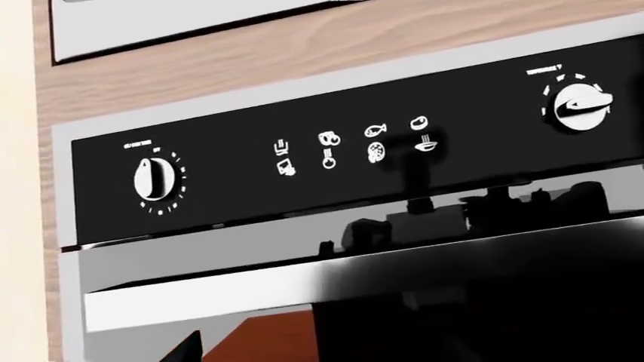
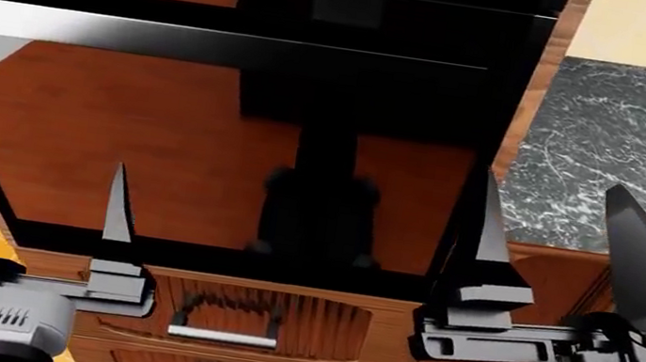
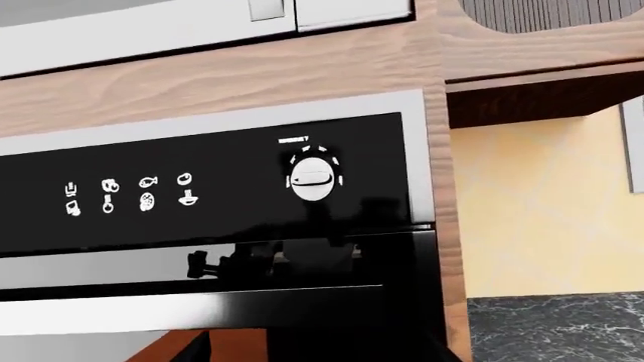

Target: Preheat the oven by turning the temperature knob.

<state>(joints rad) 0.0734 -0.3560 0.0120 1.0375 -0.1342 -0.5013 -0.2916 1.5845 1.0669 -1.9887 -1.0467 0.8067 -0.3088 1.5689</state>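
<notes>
The oven sits built into wood cabinetry straight ahead, its glossy black door mirroring the room, with a white temperature knob on the control strip. Left tool and right tool point at the door, prongs apart, touching nothing.

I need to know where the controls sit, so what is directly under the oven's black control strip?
Under the control strip runs the long silver bar handle across the glossy oven door. The glass only reflects, so the oven's inside cannot be seen.
</notes>
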